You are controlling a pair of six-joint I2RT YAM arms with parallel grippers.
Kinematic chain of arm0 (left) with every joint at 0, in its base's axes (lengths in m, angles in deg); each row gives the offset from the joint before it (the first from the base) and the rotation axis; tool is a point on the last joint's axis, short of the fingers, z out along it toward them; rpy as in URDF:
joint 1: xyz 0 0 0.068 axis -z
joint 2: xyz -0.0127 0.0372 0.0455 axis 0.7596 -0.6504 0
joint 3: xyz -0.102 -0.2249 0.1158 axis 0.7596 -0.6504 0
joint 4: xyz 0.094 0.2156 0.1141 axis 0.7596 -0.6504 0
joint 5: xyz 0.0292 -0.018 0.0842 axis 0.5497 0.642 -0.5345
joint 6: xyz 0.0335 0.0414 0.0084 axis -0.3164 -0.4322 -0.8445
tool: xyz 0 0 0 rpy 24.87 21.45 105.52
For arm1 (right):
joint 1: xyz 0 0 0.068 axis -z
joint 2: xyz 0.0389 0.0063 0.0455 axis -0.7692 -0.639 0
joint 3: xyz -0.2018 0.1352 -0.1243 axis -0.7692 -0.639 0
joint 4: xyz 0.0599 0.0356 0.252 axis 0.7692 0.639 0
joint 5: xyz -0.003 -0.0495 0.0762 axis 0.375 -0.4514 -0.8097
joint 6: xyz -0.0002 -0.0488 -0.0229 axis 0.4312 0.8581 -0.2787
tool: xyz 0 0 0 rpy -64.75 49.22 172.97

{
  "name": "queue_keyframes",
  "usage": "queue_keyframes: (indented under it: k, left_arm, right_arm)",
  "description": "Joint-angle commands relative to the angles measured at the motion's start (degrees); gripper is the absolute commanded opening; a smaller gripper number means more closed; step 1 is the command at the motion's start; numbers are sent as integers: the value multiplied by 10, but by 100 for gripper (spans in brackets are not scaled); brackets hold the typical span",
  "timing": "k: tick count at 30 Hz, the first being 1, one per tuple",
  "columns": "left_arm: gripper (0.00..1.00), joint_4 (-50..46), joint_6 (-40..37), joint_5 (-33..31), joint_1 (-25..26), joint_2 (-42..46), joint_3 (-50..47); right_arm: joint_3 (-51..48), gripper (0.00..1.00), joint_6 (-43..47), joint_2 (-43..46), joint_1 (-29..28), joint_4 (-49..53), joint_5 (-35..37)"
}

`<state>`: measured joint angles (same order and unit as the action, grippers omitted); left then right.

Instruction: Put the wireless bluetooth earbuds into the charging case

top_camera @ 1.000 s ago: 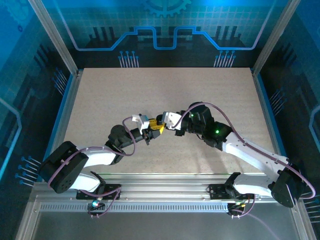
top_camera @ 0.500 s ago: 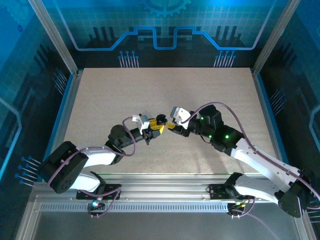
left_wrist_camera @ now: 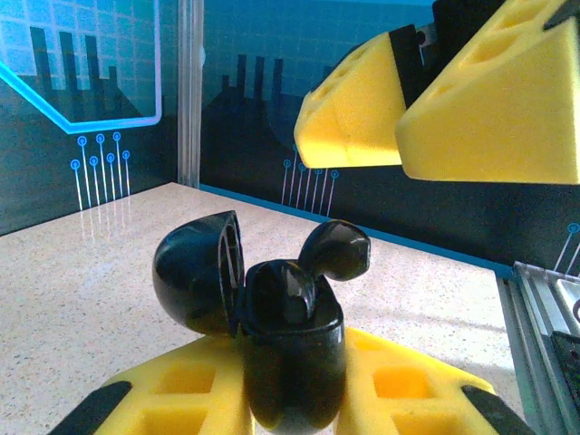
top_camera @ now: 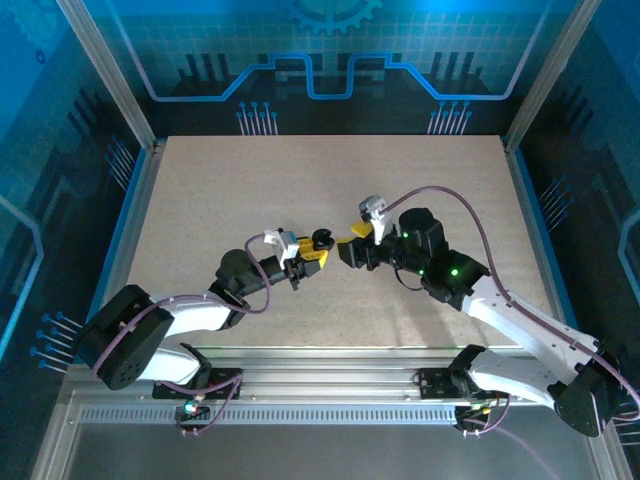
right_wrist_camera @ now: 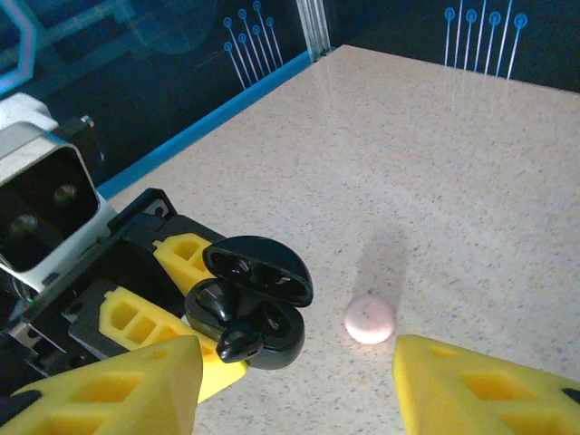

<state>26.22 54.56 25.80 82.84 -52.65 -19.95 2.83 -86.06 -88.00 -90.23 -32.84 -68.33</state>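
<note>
the case [left_wrist_camera: 288, 362] is held clamped in the left end effector [top_camera: 312, 250] with its lid open, one black earbud [left_wrist_camera: 333, 250] being tilted half out of its well toward the parted right end effector [right_wrist_camera: 299, 385] just beside it (the nearer free arm), while from the right wrist a pale piece [right_wrist_camera: 370, 319] is seen on the bench [right_wrist_camera: 453, 181].
</note>
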Motion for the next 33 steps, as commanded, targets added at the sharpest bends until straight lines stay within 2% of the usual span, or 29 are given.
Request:
queue_keyframes:
  k: [1, 10, 16, 19, 25, 30, 33]
  left_arm:
    - [23, 11, -12, 6, -5, 7, 9]
    - [23, 12, -11, 6, -5, 7, 10]
    - [23, 12, -11, 6, -5, 10, 9]
    - [23, 10, -10, 7, -5, 12, 11]
    - [23, 9, -10, 9, -5, 16, 11]
    - [23, 7, -9, 26, -5, 22, 13]
    - [23, -5, -14, 59, -5, 29, 18]
  right_arm:
    - [1, 59, -59, -8, 11, -16, -31]
    - [14, 61, -67, -47, 15, -16, -80]
    - [12, 60, -71, -55, 22, -13, -67]
    - [3, 60, -85, -49, 39, -15, -60]
    - [-20, 60, -107, -46, 73, -43, -98]
    - [-36, 60, -51, -27, 90, -69, -138]
    - [-57, 61, 54, 5, 92, -79, -158]
